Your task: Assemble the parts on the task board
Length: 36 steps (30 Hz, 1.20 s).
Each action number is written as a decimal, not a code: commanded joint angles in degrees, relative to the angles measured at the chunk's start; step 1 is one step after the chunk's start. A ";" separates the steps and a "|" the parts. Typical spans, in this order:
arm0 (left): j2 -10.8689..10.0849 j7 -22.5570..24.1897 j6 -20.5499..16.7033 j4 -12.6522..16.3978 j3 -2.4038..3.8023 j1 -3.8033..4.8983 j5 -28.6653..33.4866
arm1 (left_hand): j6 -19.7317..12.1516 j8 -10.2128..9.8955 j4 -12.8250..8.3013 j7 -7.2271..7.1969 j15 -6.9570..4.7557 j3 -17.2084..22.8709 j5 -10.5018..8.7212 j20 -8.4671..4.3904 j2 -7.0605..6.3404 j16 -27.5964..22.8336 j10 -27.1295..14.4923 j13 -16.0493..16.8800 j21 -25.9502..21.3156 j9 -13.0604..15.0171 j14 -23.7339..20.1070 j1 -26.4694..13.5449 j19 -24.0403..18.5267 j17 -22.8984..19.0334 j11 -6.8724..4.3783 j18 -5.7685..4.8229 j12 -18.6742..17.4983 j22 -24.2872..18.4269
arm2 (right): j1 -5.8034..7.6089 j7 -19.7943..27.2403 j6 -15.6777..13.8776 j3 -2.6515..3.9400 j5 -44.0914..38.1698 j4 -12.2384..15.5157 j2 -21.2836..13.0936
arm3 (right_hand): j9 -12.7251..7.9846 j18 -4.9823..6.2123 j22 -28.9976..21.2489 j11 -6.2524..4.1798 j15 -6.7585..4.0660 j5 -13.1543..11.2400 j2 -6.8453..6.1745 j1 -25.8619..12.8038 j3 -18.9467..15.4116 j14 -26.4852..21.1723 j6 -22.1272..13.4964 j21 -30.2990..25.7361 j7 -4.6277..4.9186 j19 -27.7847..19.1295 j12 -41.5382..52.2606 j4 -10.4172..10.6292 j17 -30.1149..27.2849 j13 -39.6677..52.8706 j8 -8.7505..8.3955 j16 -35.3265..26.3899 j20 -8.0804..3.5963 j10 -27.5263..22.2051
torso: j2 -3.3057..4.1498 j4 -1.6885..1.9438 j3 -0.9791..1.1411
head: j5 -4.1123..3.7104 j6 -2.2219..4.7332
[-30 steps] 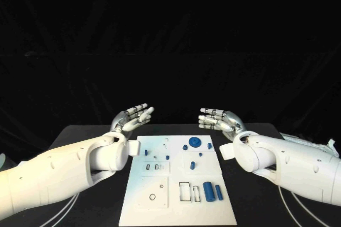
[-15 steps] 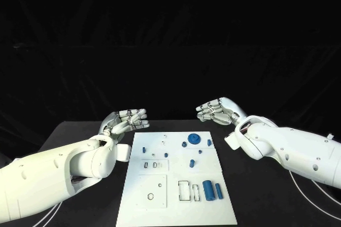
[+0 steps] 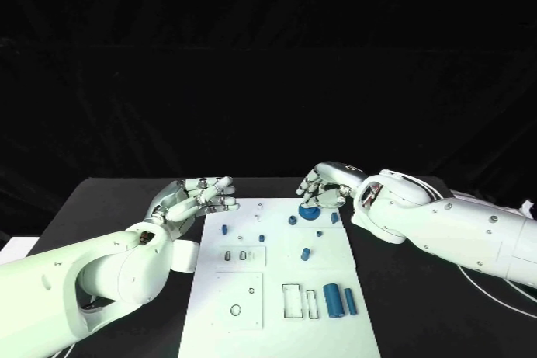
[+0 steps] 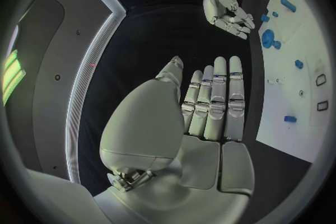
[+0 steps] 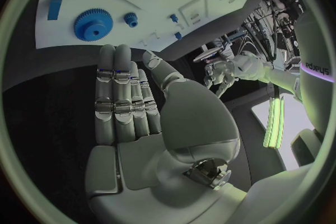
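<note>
Parts (image 3: 330, 299) lie loose on the board (image 3: 280, 327) mid-bench, so the right robot hand (image 3: 324, 189), fingers straight, together and grasping nothing above the large gear (image 3: 308, 213), could knock small neighbours aside if it drops carelessly; the left robot hand (image 3: 202, 195) is likewise released.

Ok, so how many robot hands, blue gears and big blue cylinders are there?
Hands: 2, the left hand and the right hand
Blue gears: 2, the large gear and the small gear
Big blue cylinders: 2, the thick blue cylinder and the thin blue cylinder
Total: 6
</note>
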 commanded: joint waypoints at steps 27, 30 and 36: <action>-1.99 -0.97 1.62 3.98 0.16 1.75 0.68 | -0.10 -0.86 -0.49 0.46 0.36 -0.45 -0.39 0.29 0.39 -0.96 -0.27 -0.10 -0.95 -0.10 -0.36 -0.60 0.39 0.41 0.51 1.00 -1.04 -0.40 | 0.24 -4.72 9.33 0.04 -14.36 0.56 2.00 | 0.02 0.70 6.83 -0.12 -0.18 -1.16 -2.58 0.25 3.48 2.47 0.02 11.77 -0.35 0.56 -0.15 4.32 13.43 0.04 -0.21 18.93 -0.45 -1.83 | 4.44 1.41 -0.16 | -0.91 1.11; -2.01 -1.04 1.65 3.97 0.16 1.76 0.68 | -0.14 -0.94 -0.53 0.51 0.38 -0.49 -0.39 0.31 0.39 -1.03 -0.31 -0.10 -1.02 -0.10 -0.35 -0.62 0.41 0.46 0.55 1.00 -1.14 -0.44 | 0.24 -4.60 9.44 0.04 -14.50 0.58 2.05 | 0.06 0.71 7.57 -0.23 -0.27 -1.23 -2.53 0.32 4.11 2.60 0.35 13.01 -0.42 0.64 -0.13 4.76 14.95 0.05 -0.15 21.07 -0.49 -1.61 | 4.49 1.50 -0.21 | -0.99 1.23; -2.06 -1.18 1.61 3.93 0.16 1.77 0.68 | -0.14 -0.94 -0.53 0.51 0.38 -0.49 -0.39 0.31 0.39 -1.03 -0.31 -0.10 -1.02 -0.10 -0.35 -0.62 0.41 0.46 0.55 1.00 -1.14 -0.44 | 0.24 -4.38 9.15 0.04 -14.60 0.82 2.20 | 0.03 0.67 9.01 -0.13 -0.29 -1.38 -3.22 0.06 5.02 2.44 0.46 15.27 -0.41 0.16 -0.18 5.77 21.11 0.03 -0.23 27.62 -0.44 -1.66 | 4.63 1.61 -0.24 | -1.01 1.36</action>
